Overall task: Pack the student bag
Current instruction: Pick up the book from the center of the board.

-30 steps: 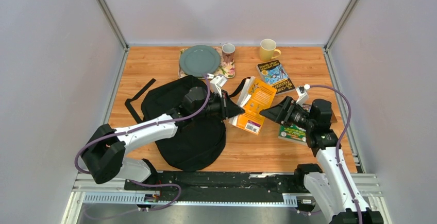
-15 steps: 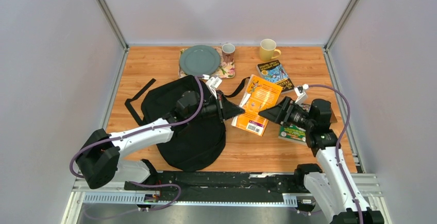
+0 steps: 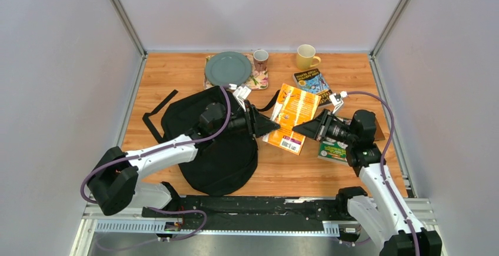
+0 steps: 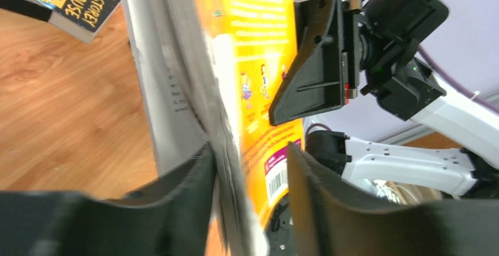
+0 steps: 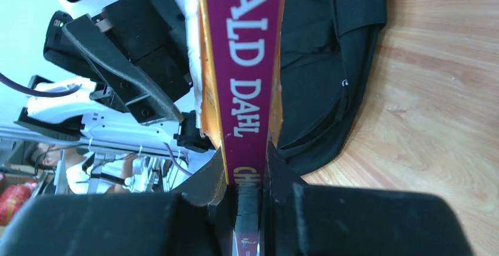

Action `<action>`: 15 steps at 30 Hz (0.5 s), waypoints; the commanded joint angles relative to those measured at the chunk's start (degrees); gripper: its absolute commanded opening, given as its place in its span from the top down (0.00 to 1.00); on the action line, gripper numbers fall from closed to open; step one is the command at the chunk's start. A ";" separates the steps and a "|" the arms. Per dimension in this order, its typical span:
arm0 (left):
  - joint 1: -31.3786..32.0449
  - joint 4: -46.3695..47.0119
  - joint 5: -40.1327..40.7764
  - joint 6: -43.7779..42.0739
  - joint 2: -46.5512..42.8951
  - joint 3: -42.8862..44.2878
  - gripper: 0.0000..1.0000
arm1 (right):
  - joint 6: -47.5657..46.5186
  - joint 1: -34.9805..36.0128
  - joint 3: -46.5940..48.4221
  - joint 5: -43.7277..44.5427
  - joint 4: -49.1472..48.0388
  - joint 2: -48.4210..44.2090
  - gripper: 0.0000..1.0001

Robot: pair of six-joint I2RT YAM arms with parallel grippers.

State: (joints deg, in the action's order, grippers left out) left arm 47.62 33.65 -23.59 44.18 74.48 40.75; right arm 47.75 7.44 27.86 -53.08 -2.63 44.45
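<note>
The student bag [image 3: 218, 150], black and soft, lies at the table's left front, also seen in the right wrist view [image 5: 318, 62]. An orange paperback [image 3: 294, 112] with a magenta spine [image 5: 250, 62] is held tilted up just right of the bag, between both grippers. My right gripper [image 3: 299, 128] is shut on its spine edge [image 5: 244, 173]. My left gripper [image 3: 272, 126] stands slightly open around the opposite edge [image 4: 247, 168]. The pages rest against one finger [image 4: 197, 173], and a gap shows between the orange cover [image 4: 259, 62] and the other.
A green plate [image 3: 228, 68] on a patterned mat, a brown mug [image 3: 260, 59] and a yellow mug [image 3: 306, 56] stand along the back. A blue-and-black book [image 3: 315, 85] lies behind the paperback, and a green book [image 3: 332, 150] under my right arm. The bag's strap [image 3: 157, 115] trails left.
My right gripper moved in toward the orange paperback and closed on its spine. My left gripper's jaws eased apart around the book, which tilted up a little.
</note>
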 commanded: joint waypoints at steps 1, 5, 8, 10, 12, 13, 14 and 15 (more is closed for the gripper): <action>0.73 0.29 0.46 -3.13 -1.79 1.79 0.27 | 4.10 0.73 1.06 -3.52 -6.32 -1.99 1.00; 0.37 -1.75 3.99 -4.63 -3.64 0.56 0.26 | 7.97 0.82 0.88 -6.50 -10.63 -3.92 1.00; -0.42 -1.13 3.38 -4.37 -3.20 1.43 0.25 | 11.13 0.91 1.06 -9.32 -14.49 -4.54 1.00; -1.21 1.49 1.98 -2.97 -2.76 1.96 0.25 | 12.28 0.91 1.32 -10.72 -16.26 -4.81 1.00; -2.17 3.87 0.84 -1.56 -2.06 1.88 0.25 | 12.90 0.82 1.58 -12.30 -17.83 -4.63 1.00; -2.61 6.32 -0.56 0.10 -1.88 1.87 0.24 | 13.25 0.99 1.76 -12.83 -18.28 -4.54 1.00; -3.05 7.65 -1.45 0.98 -1.53 1.70 0.24 | 13.16 1.00 1.94 -13.53 -18.55 -4.28 1.00; -3.40 9.14 -2.32 1.77 -1.18 1.52 0.24 | 12.90 1.08 2.37 -14.76 -18.90 -4.28 1.00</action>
State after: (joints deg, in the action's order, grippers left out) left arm 46.04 34.06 -22.63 42.89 72.75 40.77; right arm 58.00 7.97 27.79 -61.73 -14.22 40.82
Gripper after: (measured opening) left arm 0.755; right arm 0.168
